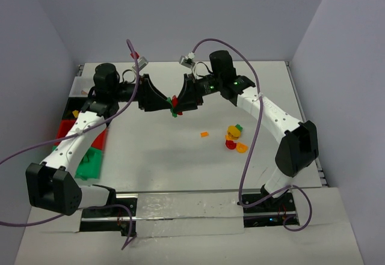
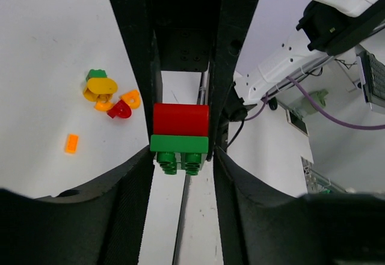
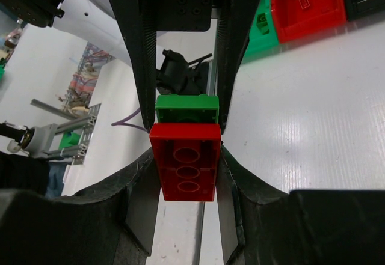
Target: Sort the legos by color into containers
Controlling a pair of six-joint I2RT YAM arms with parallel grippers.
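Where the white worktop [image 1: 180,175] spreads between the two bases, the left arm [image 1: 78,139] and the right arm [image 1: 274,115] reach in from either side and meet nose to nose above its far middle. Along the worktop's left edge, partly under the left arm, stands the row of containers: a green bin [image 1: 90,164] nearest, then a red bin [image 1: 65,131], then a black bin [image 1: 73,105]. In the right wrist view a small green piece lies in the green bin and a red piece lies in the red one.

The right hand [image 3: 185,148] is clamped on a red lego [image 3: 185,163], its fingers pressed to both long sides, the hollow underside facing that camera. Joined to the red lego's far face is a green lego [image 2: 179,145], studs turned toward the left wrist camera. The left hand [image 2: 180,152] is closing its fingers on both sides of this green lego. The joined pair hangs in the air between the two hands, clear of the worktop.

On the right half of the worktop lies a small heap: a yellow rounded piece [image 2: 101,86], a green piece [image 2: 95,73] touching it, an orange rounded piece [image 2: 131,98] and a red rounded piece [image 2: 119,110]. A tiny orange brick [image 2: 71,143] lies apart from the heap.
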